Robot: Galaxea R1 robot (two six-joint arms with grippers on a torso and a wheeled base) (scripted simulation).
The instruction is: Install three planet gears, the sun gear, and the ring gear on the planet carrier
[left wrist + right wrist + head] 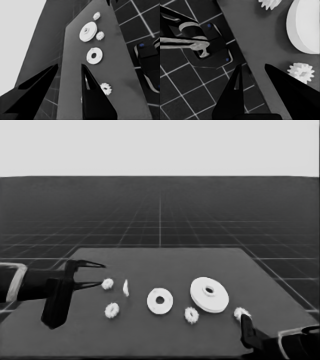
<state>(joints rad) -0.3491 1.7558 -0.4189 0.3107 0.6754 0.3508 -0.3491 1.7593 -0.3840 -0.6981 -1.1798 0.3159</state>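
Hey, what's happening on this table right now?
Nothing is assembled yet. The smaller round part and the larger round part lie side by side on the table, with four small gears scattered around them and a thin white piece towards the left. The left gripper waits open over the table's left end, a gear just by its fingertips but not held. The right gripper is open at the near right corner, beside another gear.

Both arms were black near their ends and black with pale grey bands farther back. Each gripper, left and right, bore two long, pointed black fingers.
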